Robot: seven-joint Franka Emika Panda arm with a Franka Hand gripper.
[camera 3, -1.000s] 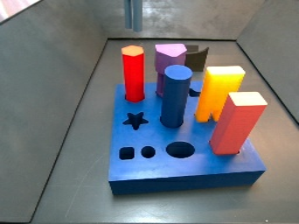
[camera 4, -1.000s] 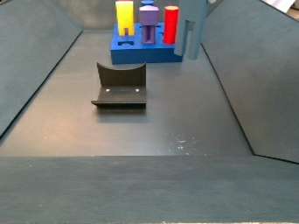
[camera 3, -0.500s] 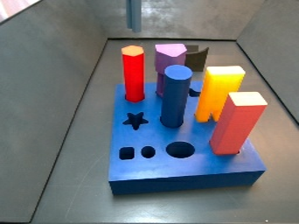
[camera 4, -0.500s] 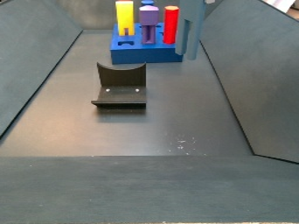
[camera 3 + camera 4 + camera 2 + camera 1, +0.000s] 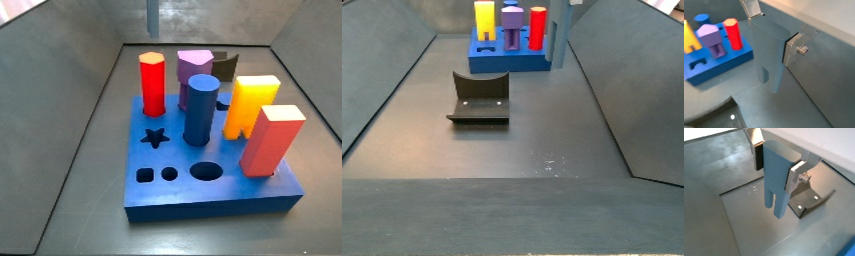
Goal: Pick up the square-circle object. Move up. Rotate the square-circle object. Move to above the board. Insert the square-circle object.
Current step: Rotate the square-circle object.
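The gripper [image 5: 776, 159] is hanging well above the floor, its jaws clamped on the broad upper body of the square-circle object [image 5: 776, 180], which is hanging upright with its two narrow prongs pointing down, clear of everything. In both wrist views a silver finger plate [image 5: 794, 46] is pressing flat against one narrow side of the block, and the opposite plate is partly showing behind it.

The block is looking rigid and smooth-faced, probably a light plastic piece, so it should not be flexing or crushing. The likelier trouble is swivelling between the flat pads when a prong tip catches a hole's edge. Holding it on the narrow side edges, high on the body, seems right, since that is leaving the prongs free for insertion.

In a side view the board [image 5: 214, 195] is sitting on the floor with its star, small square, small round and large round holes open along the near edge and coloured pegs standing behind; the gripper is not appearing there, only a bit of the block at the top edge. In a side view the fixture [image 5: 480, 98] is standing near the middle of the floor, the board beyond it at the far end. Only a sliver at the top edge may be the held block. How deep the pads are reaching is hidden.
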